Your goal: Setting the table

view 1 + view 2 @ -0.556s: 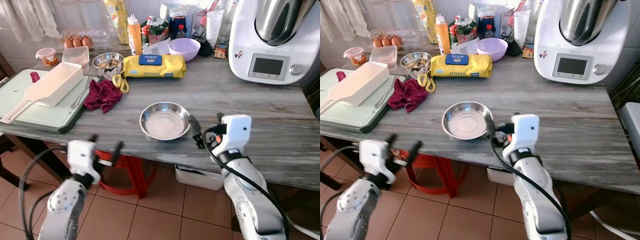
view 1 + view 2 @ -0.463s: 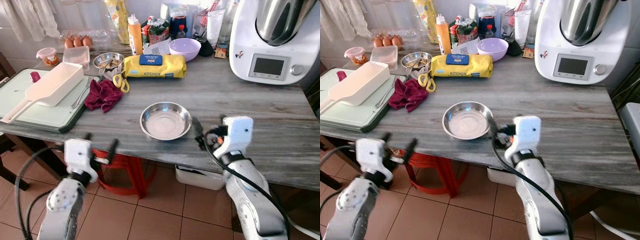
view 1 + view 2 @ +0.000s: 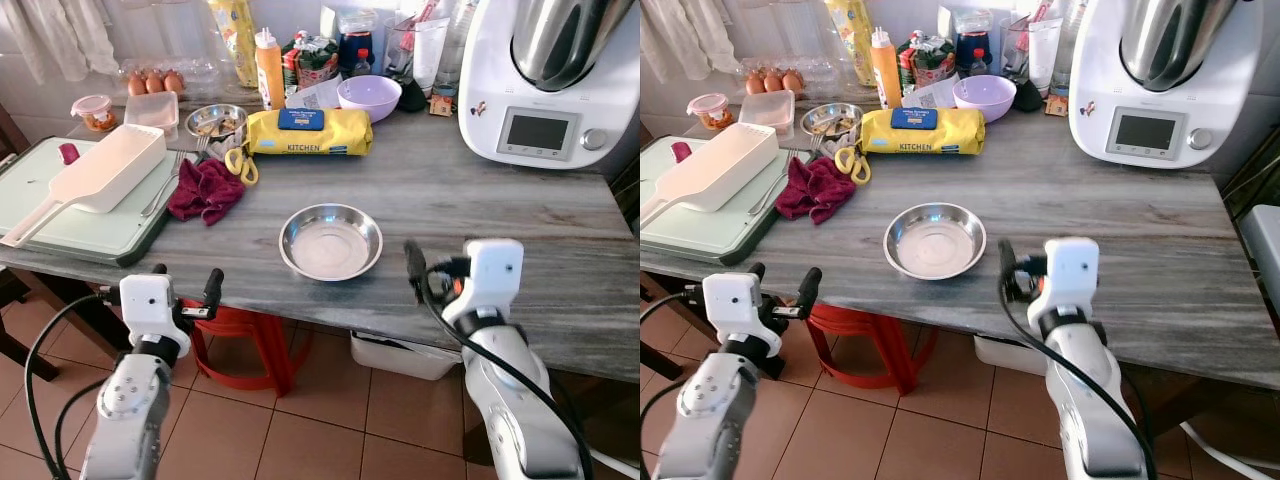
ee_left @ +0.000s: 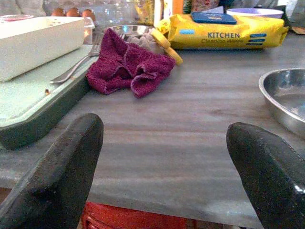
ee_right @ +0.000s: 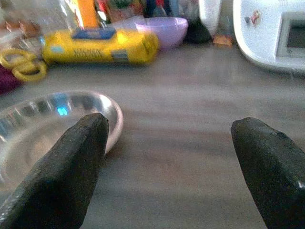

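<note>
Steel bowl [image 3: 331,241] is seen resting empty near the front edge of the grey wooden tabletop [image 3: 480,190]. At the left, the left gripper [image 3: 185,293] is held spread apart and empty just off the tabletop's front edge, below a crumpled maroon cloth [image 3: 206,189]. At the right, the right gripper [image 3: 418,272] is held spread wide, empty, just beside the bowl's right rim.

You've got the steel bowl [image 3: 331,241] near the desk's [image 3: 520,210] front edge, cloth [image 3: 206,190] to its left beside the cutting board [image 3: 70,225], wipes pack [image 3: 309,131] behind it, kitchen machine [image 3: 545,75] at the back right.
</note>
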